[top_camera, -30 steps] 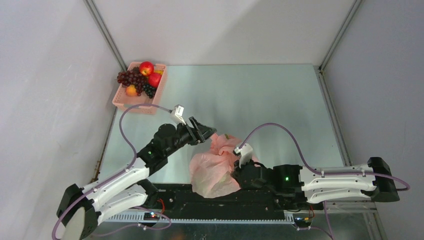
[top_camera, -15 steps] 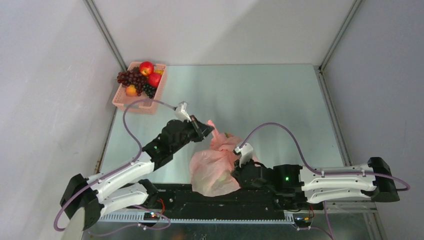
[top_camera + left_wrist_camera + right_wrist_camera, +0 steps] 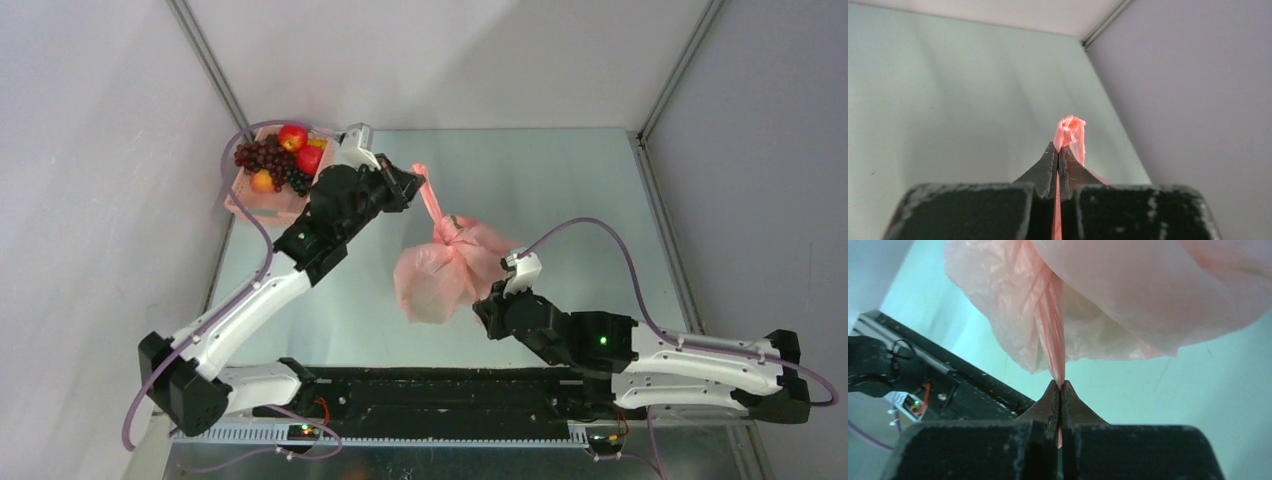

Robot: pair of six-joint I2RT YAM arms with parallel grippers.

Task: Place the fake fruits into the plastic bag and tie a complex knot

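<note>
The pink plastic bag [image 3: 440,280] hangs bunched at the table's middle, pulled taut between both grippers. My left gripper [image 3: 416,184] is shut on one twisted handle [image 3: 1070,131], which runs down from it to the gathered neck [image 3: 450,232]. At the bag's near right side, my right gripper [image 3: 488,304] is shut on another twisted pink strip [image 3: 1050,325] of the bag [image 3: 1128,305]. What is inside the bag is veiled. More fake fruits [image 3: 280,158], red apples, an orange and dark grapes, lie in the basket at the far left.
The pink lattice basket [image 3: 258,206] stands at the table's far left corner, just behind my left arm's wrist. A black rail [image 3: 440,400] runs along the near edge. Grey walls close in the table on the left, far and right sides.
My left gripper shut on the bag's handle and pulled it up and away toward the far side. The bag rose off the near edge, and my right arm followed it forward.
</note>
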